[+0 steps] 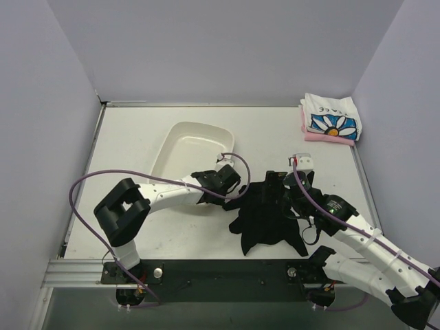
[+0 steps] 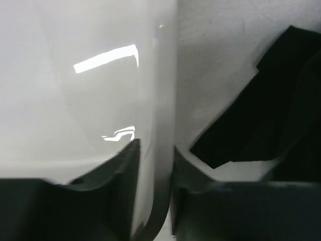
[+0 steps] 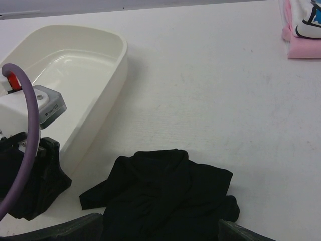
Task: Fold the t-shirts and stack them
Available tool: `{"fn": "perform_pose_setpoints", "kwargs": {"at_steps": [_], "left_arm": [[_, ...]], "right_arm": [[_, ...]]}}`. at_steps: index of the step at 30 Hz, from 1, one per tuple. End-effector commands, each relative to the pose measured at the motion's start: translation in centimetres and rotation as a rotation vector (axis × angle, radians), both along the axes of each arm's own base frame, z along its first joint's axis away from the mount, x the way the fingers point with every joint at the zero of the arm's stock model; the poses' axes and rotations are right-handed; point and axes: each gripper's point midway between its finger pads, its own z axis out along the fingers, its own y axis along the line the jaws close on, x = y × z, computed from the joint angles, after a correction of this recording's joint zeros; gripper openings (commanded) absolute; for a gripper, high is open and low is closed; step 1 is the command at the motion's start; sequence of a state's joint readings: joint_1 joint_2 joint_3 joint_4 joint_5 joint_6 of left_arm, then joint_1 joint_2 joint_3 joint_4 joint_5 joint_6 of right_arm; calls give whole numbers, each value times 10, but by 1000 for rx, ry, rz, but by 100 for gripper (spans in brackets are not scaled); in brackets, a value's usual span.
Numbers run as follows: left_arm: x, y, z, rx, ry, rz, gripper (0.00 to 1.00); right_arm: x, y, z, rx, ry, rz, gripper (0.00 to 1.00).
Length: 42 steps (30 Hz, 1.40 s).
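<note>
Saw the black shirt [image 1: 271, 216] crumpled at lower middle of the top view, right claw [image 3: 159, 222] spread apart above it. Could not tell left claw [image 2: 156, 211], astride the rim of the tray [image 2: 159, 125], as clamped or free. Judged best to pinch one edge and spread flat.

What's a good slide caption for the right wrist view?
Crumpled black t-shirt on the table near a white tray, pink shirt folded top right.

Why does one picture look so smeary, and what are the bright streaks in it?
Left wrist view: very close, so the white tray and black t-shirt are soft; the streaks are light reflected off glossy plastic. Top external and right wrist views: sharp, evenly lit.
</note>
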<state>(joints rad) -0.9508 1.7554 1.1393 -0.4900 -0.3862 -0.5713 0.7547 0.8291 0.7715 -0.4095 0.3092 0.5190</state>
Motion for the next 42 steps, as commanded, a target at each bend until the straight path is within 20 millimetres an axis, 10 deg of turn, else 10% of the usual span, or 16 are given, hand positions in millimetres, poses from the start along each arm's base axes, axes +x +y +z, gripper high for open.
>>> {"fn": "perform_pose_setpoints", "kwargs": {"at_steps": [1,10,24,42], "left_arm": [[14,11,7,15,-34,64,8],[35,92,13,116,5,255,0],[157,166,57,219,-26,222,0],[247,260,-14,209,55,306,0]], "right_arm": [[2,0,-2,-16,-16,0,100],[4,10,-6,-1,-3,24,100],[6,30,-9,49,-5,63,100],[-4,42,-10,43,10,114,100]]}}
